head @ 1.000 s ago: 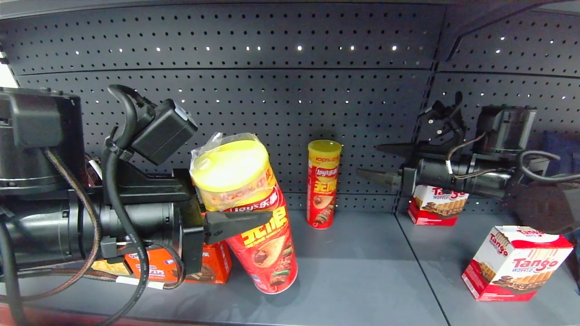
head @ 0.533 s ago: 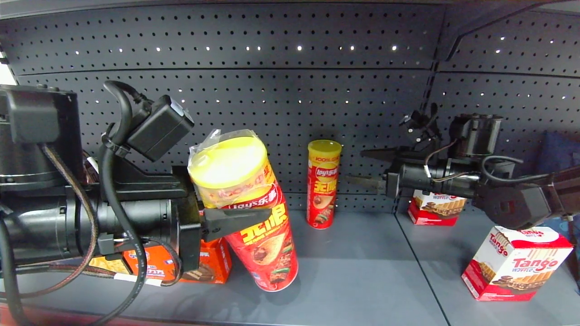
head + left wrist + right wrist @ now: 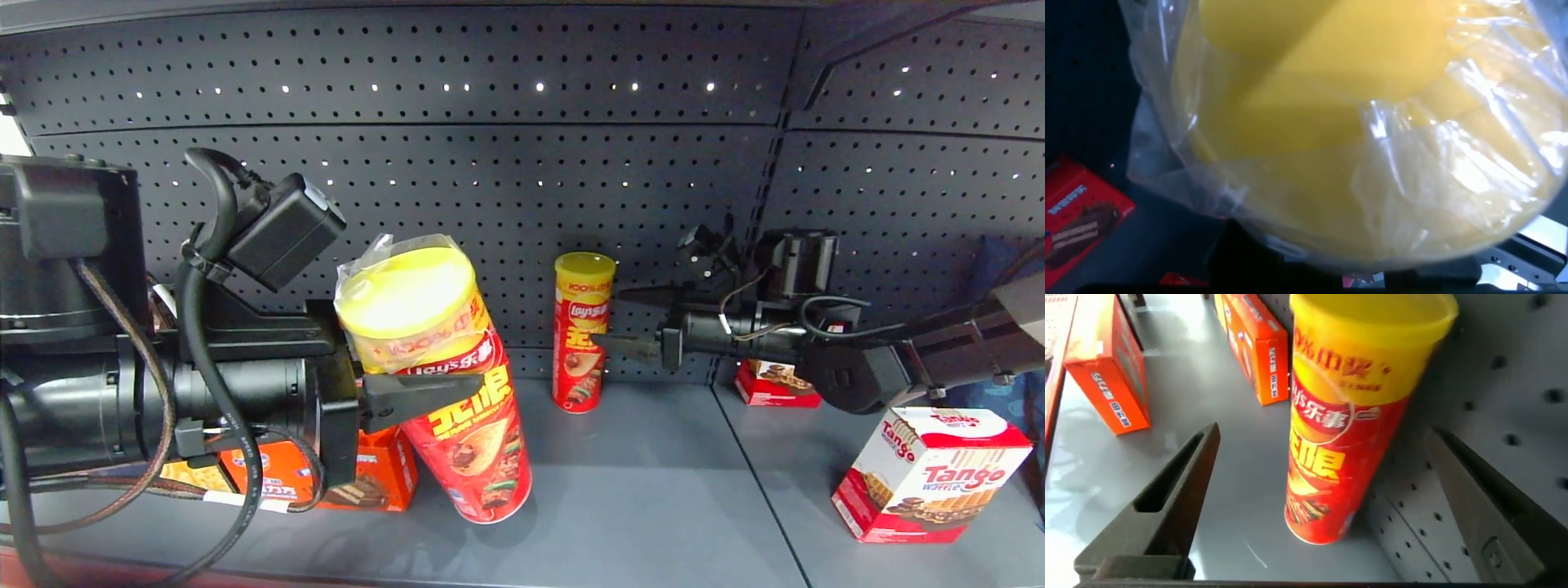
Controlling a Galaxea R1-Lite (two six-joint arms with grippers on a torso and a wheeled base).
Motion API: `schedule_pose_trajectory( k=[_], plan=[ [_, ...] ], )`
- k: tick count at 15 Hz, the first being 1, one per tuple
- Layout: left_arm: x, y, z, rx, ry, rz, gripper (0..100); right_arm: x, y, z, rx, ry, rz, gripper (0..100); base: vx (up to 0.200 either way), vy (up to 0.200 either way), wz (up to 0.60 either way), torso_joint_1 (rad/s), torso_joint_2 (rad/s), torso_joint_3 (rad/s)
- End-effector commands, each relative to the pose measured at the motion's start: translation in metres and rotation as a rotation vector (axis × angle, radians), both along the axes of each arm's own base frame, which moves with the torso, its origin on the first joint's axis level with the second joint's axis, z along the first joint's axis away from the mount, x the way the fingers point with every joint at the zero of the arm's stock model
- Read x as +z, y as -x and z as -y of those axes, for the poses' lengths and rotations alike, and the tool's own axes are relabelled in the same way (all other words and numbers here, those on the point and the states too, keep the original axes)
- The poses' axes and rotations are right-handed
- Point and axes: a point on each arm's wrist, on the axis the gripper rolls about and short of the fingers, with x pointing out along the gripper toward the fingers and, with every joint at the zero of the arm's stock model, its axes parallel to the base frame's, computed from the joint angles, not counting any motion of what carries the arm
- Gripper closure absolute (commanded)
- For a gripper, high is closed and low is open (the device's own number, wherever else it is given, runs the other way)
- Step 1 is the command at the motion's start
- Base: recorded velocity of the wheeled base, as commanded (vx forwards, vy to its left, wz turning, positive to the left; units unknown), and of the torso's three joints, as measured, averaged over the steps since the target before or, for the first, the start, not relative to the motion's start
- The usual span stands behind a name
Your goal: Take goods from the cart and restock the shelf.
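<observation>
A big red chips can (image 3: 457, 392) with a yellow lid in clear wrap leans tilted at the shelf's front, its base at or just above the board. My left gripper (image 3: 441, 371) is shut on its upper part. The left wrist view looks onto the wrapped lid (image 3: 1372, 139). A smaller red chips can (image 3: 583, 331) stands upright against the pegboard. My right gripper (image 3: 620, 320) is open just to its right, one fingertip (image 3: 608, 343) overlapping the can's edge. In the right wrist view this can (image 3: 1347, 433) stands between the spread fingers (image 3: 1167, 498).
Orange snack boxes (image 3: 359, 482) lie behind the left gripper, also in the right wrist view (image 3: 1257, 343). Red and white wafer boxes stand at the front right (image 3: 931, 474) and back right (image 3: 775, 380). The grey shelf board (image 3: 653, 490) is bare between the cans.
My right gripper has moved left and down, from in front of the back wafer box to beside the small can. The left gripper with the big can has barely shifted.
</observation>
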Motion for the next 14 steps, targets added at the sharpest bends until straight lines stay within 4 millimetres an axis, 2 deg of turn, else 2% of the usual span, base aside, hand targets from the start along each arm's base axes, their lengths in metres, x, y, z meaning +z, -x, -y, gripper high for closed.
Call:
schedule_pose_trajectory(
  k=[1,10,14],
  plan=[
    [-0.001,-0.001,-0.001,0.008,-0.001,-0.004,100,-0.015,-0.007,-0.008,0.011,0.004,-0.013,0,0.000,0.000,0.00,0.000,0.00,0.000],
    [0.002,0.000,-0.007,0.031,0.002,0.002,100,-0.048,-0.020,-0.027,0.040,0.024,-0.063,0,0.000,0.000,0.00,0.000,0.00,0.000],
    [0.002,0.001,-0.009,0.032,0.003,0.004,100,-0.056,-0.025,-0.031,0.045,0.029,-0.075,0,0.000,0.000,0.00,0.000,0.00,0.000]
  ],
)
